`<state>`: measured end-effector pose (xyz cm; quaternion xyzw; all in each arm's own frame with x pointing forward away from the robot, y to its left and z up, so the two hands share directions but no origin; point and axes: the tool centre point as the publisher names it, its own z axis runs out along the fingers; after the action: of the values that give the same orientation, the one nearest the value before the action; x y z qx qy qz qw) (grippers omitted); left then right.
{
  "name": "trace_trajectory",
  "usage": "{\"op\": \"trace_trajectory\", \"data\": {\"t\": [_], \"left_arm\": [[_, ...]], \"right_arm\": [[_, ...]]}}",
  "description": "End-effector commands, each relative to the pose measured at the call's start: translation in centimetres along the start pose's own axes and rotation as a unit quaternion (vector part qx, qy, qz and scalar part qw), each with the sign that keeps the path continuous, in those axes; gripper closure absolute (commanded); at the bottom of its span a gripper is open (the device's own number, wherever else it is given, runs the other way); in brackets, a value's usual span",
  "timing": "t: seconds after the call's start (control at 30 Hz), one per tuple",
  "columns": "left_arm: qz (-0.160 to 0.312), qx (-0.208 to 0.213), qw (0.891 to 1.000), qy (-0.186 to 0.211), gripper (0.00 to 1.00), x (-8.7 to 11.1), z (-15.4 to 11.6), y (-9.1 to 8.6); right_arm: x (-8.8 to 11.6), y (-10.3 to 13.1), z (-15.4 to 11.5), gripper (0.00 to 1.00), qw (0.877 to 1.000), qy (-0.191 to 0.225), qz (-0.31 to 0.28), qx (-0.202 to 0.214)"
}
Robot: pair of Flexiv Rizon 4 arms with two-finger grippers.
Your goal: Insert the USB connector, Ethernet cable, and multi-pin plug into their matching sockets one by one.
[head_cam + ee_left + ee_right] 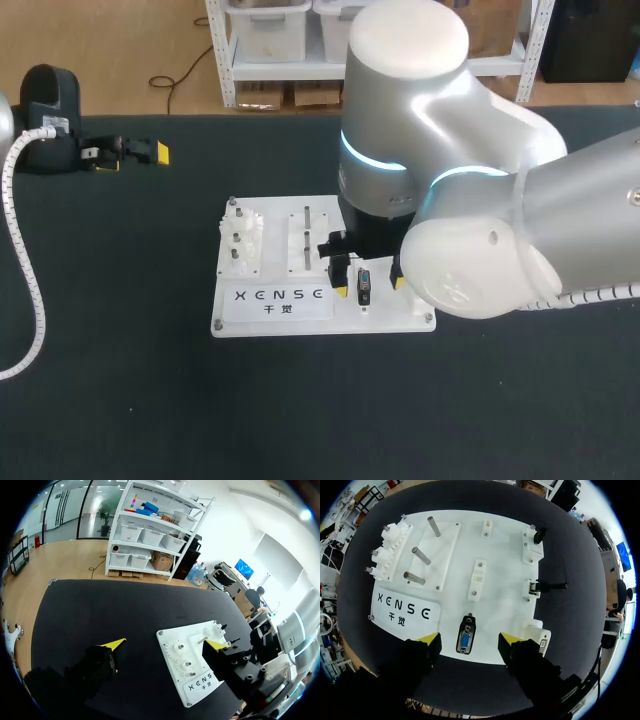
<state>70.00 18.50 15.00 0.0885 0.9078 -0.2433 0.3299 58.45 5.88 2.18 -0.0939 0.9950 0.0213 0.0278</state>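
Right gripper (470,640) poised above the near edge of the white board (505,545), fingers spread apart and touching nothing. Multi-pin plug (465,636), blue-faced, stands upright on the board directly between the two fingers, with a gap on either side. Just beside the right-hand finger: a white socket block (536,635) at the board's corner. Further ahead on that side, the Ethernet cable (542,586) and, beyond it, the USB connector (537,535), each at a white mount; whether they are fully seated cannot be told. Ahead on the other side: three metal pegs (420,555) and a white gear block (387,550). Left gripper (165,644), well apart from the board over the dark table (120,300), fingers wide and empty.
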Motion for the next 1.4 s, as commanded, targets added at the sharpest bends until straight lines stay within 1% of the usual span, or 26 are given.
{"op": "trace_trajectory", "data": {"t": [0.03, 0.43, 0.73, 0.8, 0.87, 0.9, 0.93, 1.03, 1.2, 1.4], "left_arm": [[0.000, 0.000, 1.000, 0.000, 0.00, 0.00, 0.00, 0.00], [0.000, 0.000, 1.000, 0.000, 0.00, 0.00, 0.00, 0.00], [0.000, 0.000, 1.000, 0.000, 0.00, 0.00, 0.00, 0.00], [0.000, 0.000, 1.000, 0.000, 0.00, 0.00, 0.00, 0.00], [0.000, 0.000, 1.000, 0.000, 0.00, 0.00, 0.00, 0.00], [0.000, 0.000, 1.000, 0.000, 0.00, 0.00, 0.00, 0.00], [0.000, 0.000, 1.000, 0.000, 0.00, 0.00, 0.00, 0.00], [0.000, 0.000, 1.000, 0.000, 0.00, 0.00, 0.00, 0.00], [0.000, 0.000, 1.000, 0.000, 0.00, 0.00, 0.00, 0.00], [0.000, 0.000, 1.000, 0.000, 0.00, 0.00, 0.00, 0.00]], "right_arm": [[-0.15, 0.16, 0.31, 0.51, 1.000, 0.002, 0.009, 0.005], [-0.58, 0.07, 0.70, 0.51, 0.999, 0.008, 0.043, 0.005], [-0.84, 0.17, 0.70, 0.56, 0.999, 0.010, 0.049, 0.004], [-0.83, 0.20, 0.72, 0.58, 0.999, 0.011, 0.049, 0.005], [-0.75, 0.25, 0.80, 0.64, 0.999, 0.012, 0.048, 0.005], [-0.72, 0.26, 0.83, 0.70, 0.999, 0.012, 0.048, 0.004], [-0.69, 0.28, 0.87, 0.74, 0.999, 0.013, 0.048, 0.004], [-0.63, 0.32, 0.92, 0.82, 0.999, 0.014, 0.048, 0.004], [-0.62, 0.42, 0.90, 1.00, 0.999, 0.014, 0.047, 0.003], [-0.61, 0.60, 0.28, 1.00, 0.999, 0.008, 0.040, 0.004]]}}
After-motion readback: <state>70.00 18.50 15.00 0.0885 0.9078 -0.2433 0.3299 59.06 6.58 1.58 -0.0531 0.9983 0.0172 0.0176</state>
